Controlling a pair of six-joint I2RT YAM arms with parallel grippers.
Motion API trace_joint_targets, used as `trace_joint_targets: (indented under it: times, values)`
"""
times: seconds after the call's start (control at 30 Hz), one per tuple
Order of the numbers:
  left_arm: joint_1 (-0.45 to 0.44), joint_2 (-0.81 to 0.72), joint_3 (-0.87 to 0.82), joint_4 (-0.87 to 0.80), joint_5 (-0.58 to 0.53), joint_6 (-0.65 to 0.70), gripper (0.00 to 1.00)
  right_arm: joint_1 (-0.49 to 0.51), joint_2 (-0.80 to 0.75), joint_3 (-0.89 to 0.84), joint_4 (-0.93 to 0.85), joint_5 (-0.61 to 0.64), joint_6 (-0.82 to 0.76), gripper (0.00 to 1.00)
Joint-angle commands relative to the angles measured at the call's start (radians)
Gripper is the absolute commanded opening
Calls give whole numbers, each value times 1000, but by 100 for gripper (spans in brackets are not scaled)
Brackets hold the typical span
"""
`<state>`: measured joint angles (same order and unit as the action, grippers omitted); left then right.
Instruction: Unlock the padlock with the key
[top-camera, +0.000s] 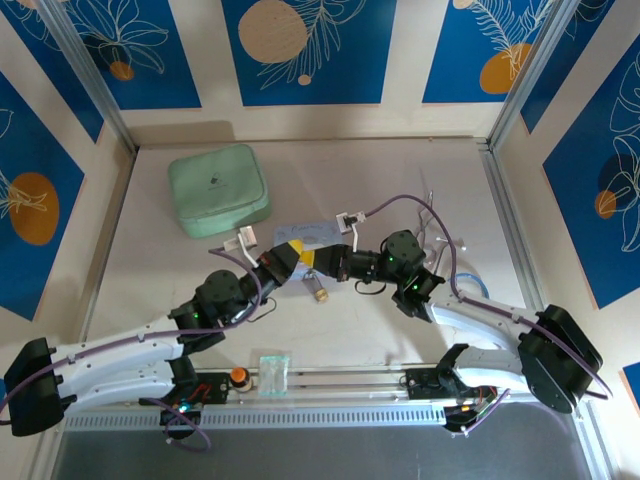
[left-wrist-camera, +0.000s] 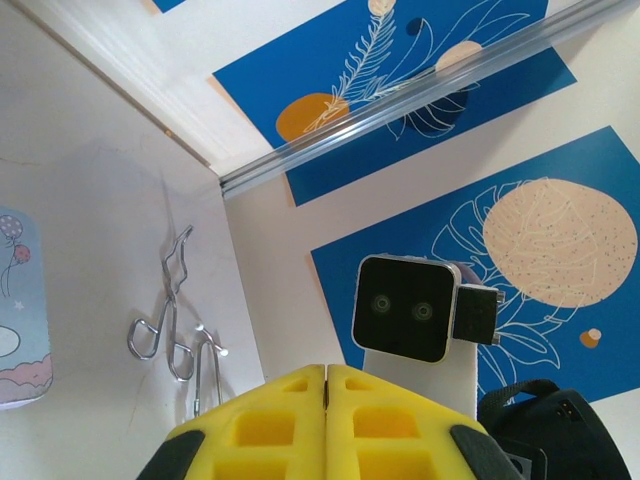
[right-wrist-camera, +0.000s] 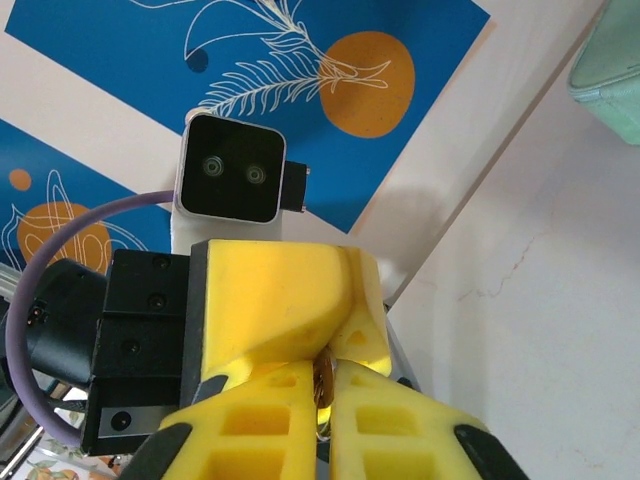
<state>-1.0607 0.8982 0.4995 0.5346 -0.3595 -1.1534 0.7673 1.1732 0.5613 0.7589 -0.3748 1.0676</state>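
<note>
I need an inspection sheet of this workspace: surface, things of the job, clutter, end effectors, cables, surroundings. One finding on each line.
Surface: pale beige table, bare in places.
Job's things: small brass-coloured object on the table, likely the padlock; tiny brass-coloured piece appears pinched in the right end effector; key not identifiable.
Clutter: mint-green square case; pale blue printed tin; silver wire tool; small clear packet.
End effectors: left end effector shut; right shut; yellow tips face each other closely.
Cables: purple cable loops free at the wrist.
Surroundings: blue leaf-print wall panels; aluminium frame post.
</note>
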Motion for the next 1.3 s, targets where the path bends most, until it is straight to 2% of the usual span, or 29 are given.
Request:
trace_joint_targets:
  times: [0.0,0.1,0.13,0.2,0.3,0.5,0.7,0.93,1.1,1.27]
  values:
    - [-2,-8,21,4,21,-5,0,-8,-2,-13,36,-21,-4,2]
    - [-1,-13,26,-15,15,1,0,-15,-14,-30,19,-28,-4,0]
    - [-1,-19,29,-25,9,7,11,-18,-22,-37,6,-26,-6,0]
    - [1,-33,30,-45,-13,23,43,-24,-49,-58,-33,-14,-16,0]
    - [2,-64,49,-109,-47,68,63,-28,-93,-86,-96,9,-35,0]
    - [5,-103,124,-308,-91,167,79,-28,-185,-124,-213,42,-71,0]
    - [5,-33,181,-471,-70,250,97,-49,-253,-151,-320,51,-91,0]
    - [-1,195,316,-780,-83,238,91,-171,-260,-173,-568,13,-123,0]
    - [-18,355,322,-792,-79,149,77,-246,-279,-194,-753,30,-163,0]
    - [-28,524,346,-738,-56,108,71,-261,-280,-188,-851,46,-214,0]
